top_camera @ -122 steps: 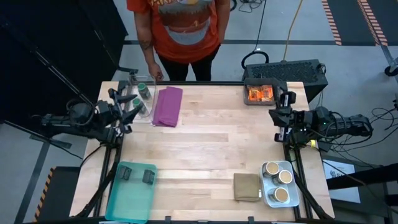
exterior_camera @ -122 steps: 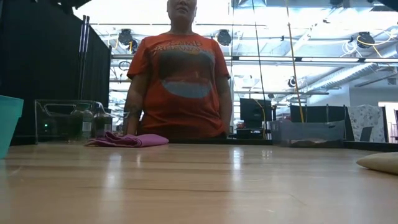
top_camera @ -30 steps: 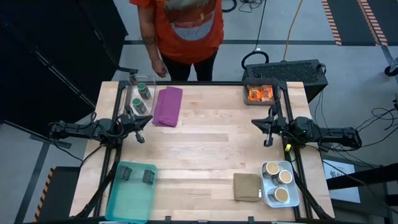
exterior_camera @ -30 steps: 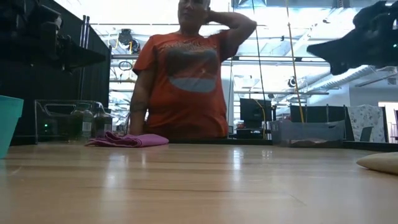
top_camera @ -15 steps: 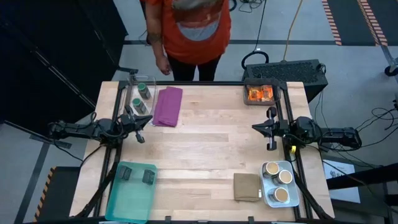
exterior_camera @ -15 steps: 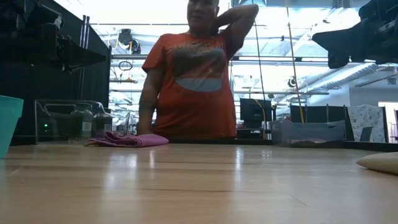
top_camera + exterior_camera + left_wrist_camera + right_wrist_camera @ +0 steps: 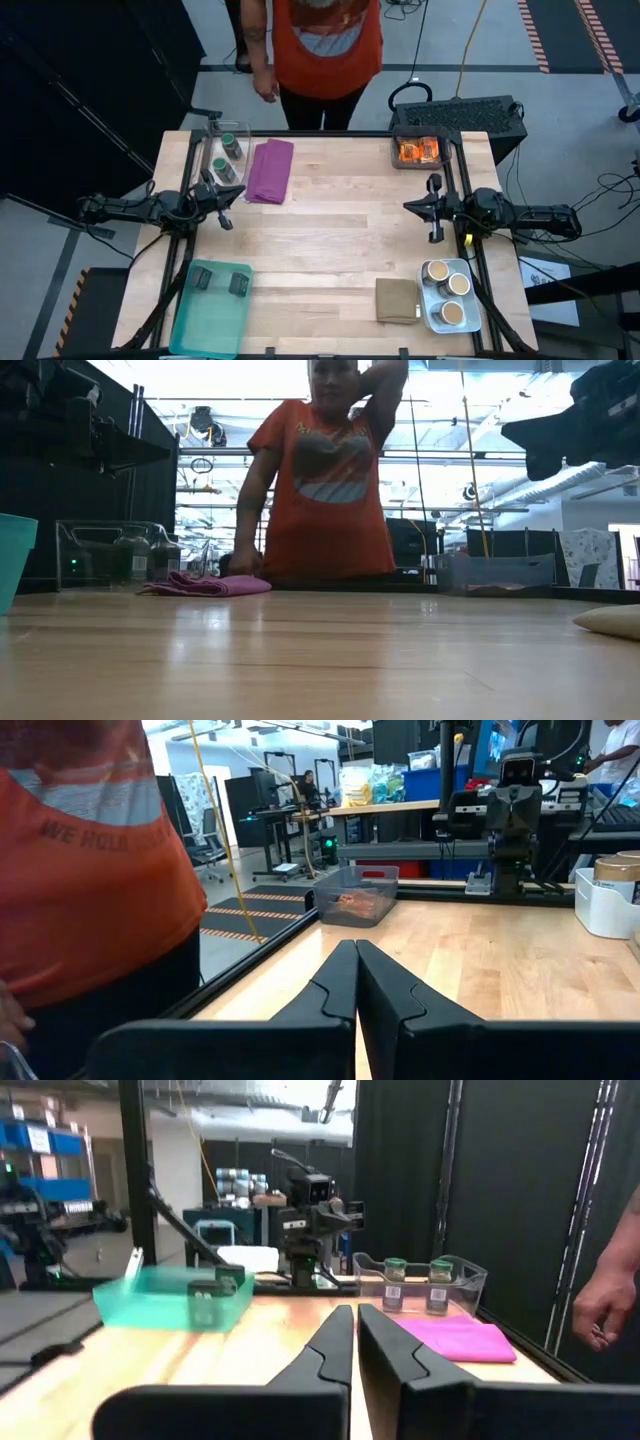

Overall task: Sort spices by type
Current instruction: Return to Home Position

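Homing step, imo nearly done: left pincer & right pincer are both closed tight, empty, parked at the left/right edges of the wooden surface. Green-lidded jars sit far-left corner, shiny orange packets far-right, dark rectangular blocks near-left, round tan-topped cups near-right. Just settle slow, no dipping twd bins.

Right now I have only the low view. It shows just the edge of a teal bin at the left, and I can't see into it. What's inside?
Observer: From above, the teal bin holds two dark rectangular blocks, side by side.
Reviewer: I see no tan-topped cups at all. Where are they?
Observer: Three round tan-topped cups sit in a white tray, beside the olive-tan folded cloth.
Reviewer: Is either tool holding anything?
Observer: No. The wrist views show the left tool and the right tool both shut and empty.
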Available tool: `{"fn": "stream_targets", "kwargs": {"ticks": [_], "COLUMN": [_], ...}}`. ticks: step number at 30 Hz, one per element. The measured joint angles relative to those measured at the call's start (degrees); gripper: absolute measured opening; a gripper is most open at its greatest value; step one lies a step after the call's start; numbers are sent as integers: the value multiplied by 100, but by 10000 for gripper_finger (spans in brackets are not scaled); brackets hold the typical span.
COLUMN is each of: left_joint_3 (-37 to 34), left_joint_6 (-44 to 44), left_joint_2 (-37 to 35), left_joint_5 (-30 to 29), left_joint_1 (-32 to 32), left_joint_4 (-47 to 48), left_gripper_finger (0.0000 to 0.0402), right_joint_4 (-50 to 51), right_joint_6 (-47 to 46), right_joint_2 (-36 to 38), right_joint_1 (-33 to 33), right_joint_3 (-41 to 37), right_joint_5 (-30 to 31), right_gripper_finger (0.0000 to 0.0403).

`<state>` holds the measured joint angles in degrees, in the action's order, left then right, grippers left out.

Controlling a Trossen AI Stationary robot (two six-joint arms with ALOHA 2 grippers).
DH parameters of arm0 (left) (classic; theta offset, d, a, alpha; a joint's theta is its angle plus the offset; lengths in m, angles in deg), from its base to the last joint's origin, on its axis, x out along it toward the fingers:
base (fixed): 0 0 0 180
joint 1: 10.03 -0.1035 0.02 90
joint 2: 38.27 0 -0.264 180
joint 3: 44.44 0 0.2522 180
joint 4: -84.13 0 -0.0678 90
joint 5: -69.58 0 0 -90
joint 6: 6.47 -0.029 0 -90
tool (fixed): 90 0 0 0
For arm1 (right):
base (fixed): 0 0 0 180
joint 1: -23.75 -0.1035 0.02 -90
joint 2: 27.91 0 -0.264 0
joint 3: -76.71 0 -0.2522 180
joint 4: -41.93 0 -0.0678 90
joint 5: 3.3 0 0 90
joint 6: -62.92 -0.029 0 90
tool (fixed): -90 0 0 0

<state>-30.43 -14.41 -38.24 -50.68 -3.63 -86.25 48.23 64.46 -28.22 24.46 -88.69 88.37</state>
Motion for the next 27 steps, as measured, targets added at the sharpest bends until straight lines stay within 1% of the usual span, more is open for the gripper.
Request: {"fn": "stream_targets", "kwargs": {"ticks": [3, 27], "left_joint_3": [0, 0], "left_joint_6": [2, 4], "left_joint_2": [0, 0], "left_joint_5": [-2, -1], "left_joint_1": [0, 0], "left_joint_4": [0, 0], "left_gripper_finger": [6, 6], "right_joint_4": [-75, -83], "right_joint_6": [-123, -91], "right_joint_2": [0, 2], "right_joint_1": [0, 2], "right_joint_3": [2, 2], "right_joint_5": [-4, -4], "right_gripper_finger": [0, 0]}}
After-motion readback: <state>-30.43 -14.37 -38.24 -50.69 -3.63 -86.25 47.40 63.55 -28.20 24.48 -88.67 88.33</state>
